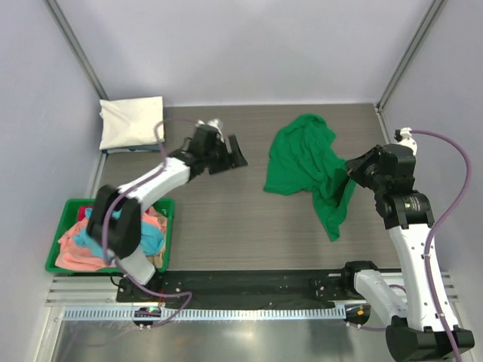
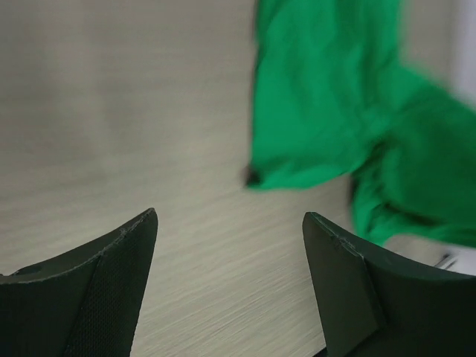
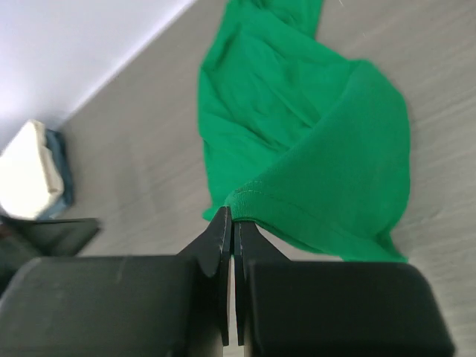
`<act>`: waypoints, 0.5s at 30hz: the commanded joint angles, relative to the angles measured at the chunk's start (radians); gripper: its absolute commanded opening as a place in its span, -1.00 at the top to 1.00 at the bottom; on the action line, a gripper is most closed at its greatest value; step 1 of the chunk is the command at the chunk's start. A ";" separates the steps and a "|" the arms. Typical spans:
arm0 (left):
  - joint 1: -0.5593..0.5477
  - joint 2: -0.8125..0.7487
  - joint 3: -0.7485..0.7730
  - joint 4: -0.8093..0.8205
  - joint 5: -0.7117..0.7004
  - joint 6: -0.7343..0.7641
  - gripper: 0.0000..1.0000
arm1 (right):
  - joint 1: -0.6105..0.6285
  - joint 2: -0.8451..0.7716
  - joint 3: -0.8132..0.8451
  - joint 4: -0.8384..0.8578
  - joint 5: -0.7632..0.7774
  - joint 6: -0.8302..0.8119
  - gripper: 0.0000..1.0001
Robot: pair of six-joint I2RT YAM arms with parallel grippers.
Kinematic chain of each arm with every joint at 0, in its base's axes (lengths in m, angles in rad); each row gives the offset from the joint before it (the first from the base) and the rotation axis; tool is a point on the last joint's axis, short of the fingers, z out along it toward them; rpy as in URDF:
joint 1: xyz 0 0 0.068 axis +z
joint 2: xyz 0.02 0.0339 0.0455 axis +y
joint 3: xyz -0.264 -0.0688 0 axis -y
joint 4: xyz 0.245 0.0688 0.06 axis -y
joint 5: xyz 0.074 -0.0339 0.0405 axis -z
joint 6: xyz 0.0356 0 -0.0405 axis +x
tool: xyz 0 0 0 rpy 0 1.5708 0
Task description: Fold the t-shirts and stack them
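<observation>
A bright green t-shirt (image 1: 306, 162) lies crumpled on the table right of centre. My right gripper (image 1: 350, 170) is shut on its hem; in the right wrist view the closed fingertips (image 3: 234, 216) pinch the stitched hem of the green shirt (image 3: 297, 141). My left gripper (image 1: 234, 153) is open and empty, hovering left of the shirt; in the left wrist view its fingers (image 2: 111, 260) frame bare table, with the green shirt (image 2: 327, 104) ahead. A folded cream-white t-shirt (image 1: 132, 123) lies at the back left. Light blue, salmon-pink and red shirts (image 1: 83, 245) are piled in the bin.
A green plastic bin (image 1: 168, 226) sits at the table's left edge under the left arm. Metal frame posts (image 1: 75, 45) rise at the back corners. A rail (image 1: 226, 313) runs along the near edge.
</observation>
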 commanded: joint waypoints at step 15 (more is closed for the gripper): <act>-0.178 0.444 0.023 0.273 0.146 -0.099 -0.44 | -0.002 0.048 -0.039 0.069 0.031 -0.072 0.98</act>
